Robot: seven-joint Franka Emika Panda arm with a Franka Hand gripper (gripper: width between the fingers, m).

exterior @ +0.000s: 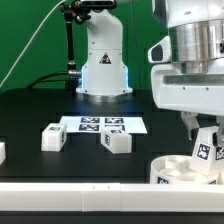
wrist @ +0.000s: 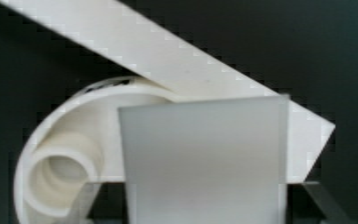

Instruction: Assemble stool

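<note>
And here's the pincer (exterior: 204,130), hanging low over the black table (exterior: 40,110) with its jaws clamped on the held leg (exterior: 208,148). That's a small blocky white piece with a black-and-white tag facing out. Its long axis is upright, top end in the grip and free end pointing down. And what sits under it? The seat (exterior: 180,172), directly below the pincer and a shade toward the exterior view's left, lying flat with its rimmed, open side up. That's the relation everything turns on: leg vertical, seat beneath, close together and apparently already touching in the exterior view. The wrist view agrees. The leg's pale flat face fills the space between the jaws, and the seat's curved white rim and a raised ring inside it peek out behind. Whether the leg's tip is lined up over a socket, I can't tell. The seat itself looks like smooth white plastic, round and thick-walled, with a tag on its outer wall. Well apart from the pincer, toward the exterior view's left, a loose leg (exterior: 115,141) and beyond it a second loose leg (exterior: 53,136) lie beside the marker board (exterior: 100,124). My read: next, a turn of the leg on the seat.
</note>
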